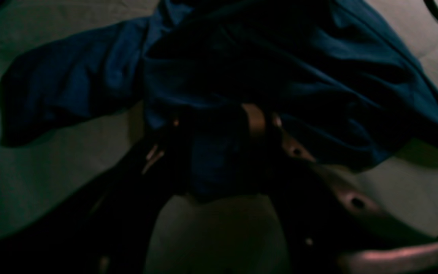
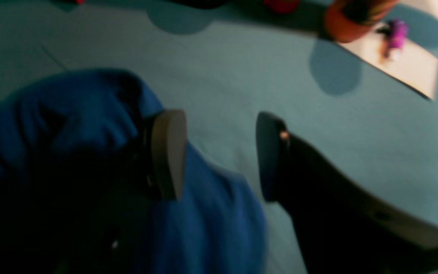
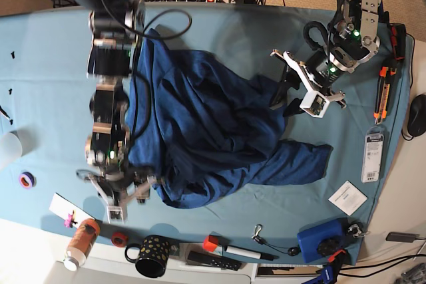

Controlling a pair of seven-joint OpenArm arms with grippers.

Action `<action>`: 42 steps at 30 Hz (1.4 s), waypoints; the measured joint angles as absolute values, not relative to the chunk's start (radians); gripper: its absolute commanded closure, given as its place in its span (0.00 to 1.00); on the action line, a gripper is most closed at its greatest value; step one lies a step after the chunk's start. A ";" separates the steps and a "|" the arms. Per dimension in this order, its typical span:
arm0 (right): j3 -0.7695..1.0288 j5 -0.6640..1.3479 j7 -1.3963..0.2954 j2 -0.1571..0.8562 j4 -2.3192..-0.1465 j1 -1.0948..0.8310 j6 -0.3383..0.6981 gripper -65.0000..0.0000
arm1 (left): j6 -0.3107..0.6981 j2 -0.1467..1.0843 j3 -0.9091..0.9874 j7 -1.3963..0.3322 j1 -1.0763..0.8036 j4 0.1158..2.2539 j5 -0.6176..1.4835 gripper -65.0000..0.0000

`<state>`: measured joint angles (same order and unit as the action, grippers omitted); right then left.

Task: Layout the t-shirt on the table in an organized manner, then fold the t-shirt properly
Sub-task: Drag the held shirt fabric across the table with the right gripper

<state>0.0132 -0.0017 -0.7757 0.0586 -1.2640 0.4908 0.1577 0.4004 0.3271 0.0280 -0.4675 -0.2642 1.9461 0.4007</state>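
Observation:
The dark navy t-shirt [image 3: 200,131] lies crumpled across the middle of the table [image 3: 53,64], one sleeve trailing toward the right. In the left wrist view my left gripper [image 1: 215,121] is partly open and empty above the t-shirt [image 1: 299,68], which spreads away from the fingers over the teal cloth [image 1: 32,190]. In the base view that gripper [image 3: 281,92] sits at the shirt's upper right edge. My right gripper [image 2: 221,152] stands open over the table [image 2: 242,76], nothing between its fingers; the t-shirt [image 2: 70,114] bulges against its left finger [image 2: 169,152]. In the base view it [image 3: 126,189] hangs at the shirt's lower left edge.
Along the near edge stand an orange bottle [image 3: 80,241], a black mug [image 3: 152,256], a marker [image 3: 239,252] and a blue box [image 3: 321,241]. A white card [image 3: 347,197] and tools [image 3: 383,91] lie at the right. A purple tape ring [image 3: 26,179] sits far left.

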 measured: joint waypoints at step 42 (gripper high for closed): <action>0.014 0.738 -1.235 -0.083 -1.927 0.044 0.663 1.00 | 0.400 0.324 0.029 -0.464 -0.264 1.946 0.400 0.67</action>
<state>0.0143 0.7380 -1.2350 -0.0834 -1.9274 0.0444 0.6632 0.4004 0.3241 0.0288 -0.4637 -0.2638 1.9461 0.3996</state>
